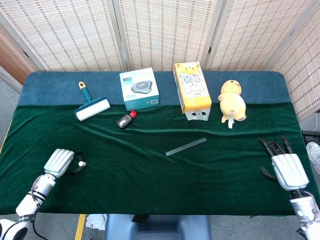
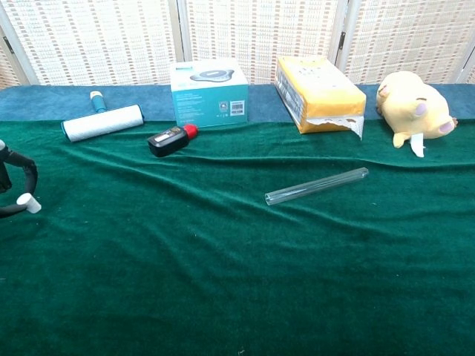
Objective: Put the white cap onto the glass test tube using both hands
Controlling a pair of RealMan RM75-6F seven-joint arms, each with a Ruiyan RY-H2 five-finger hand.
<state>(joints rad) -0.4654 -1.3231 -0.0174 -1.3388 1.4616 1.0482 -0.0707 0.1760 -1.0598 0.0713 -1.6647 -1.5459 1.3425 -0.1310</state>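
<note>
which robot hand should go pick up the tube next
The right robot hand, I'd say: it is open and holds nothing, with clear cloth between it and the tube. The left robot hand already pinches the cap.

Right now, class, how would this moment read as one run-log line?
left hand: holds white cap | right hand: open, empty | glass test tube: lying on green cloth, uncapped
</note>
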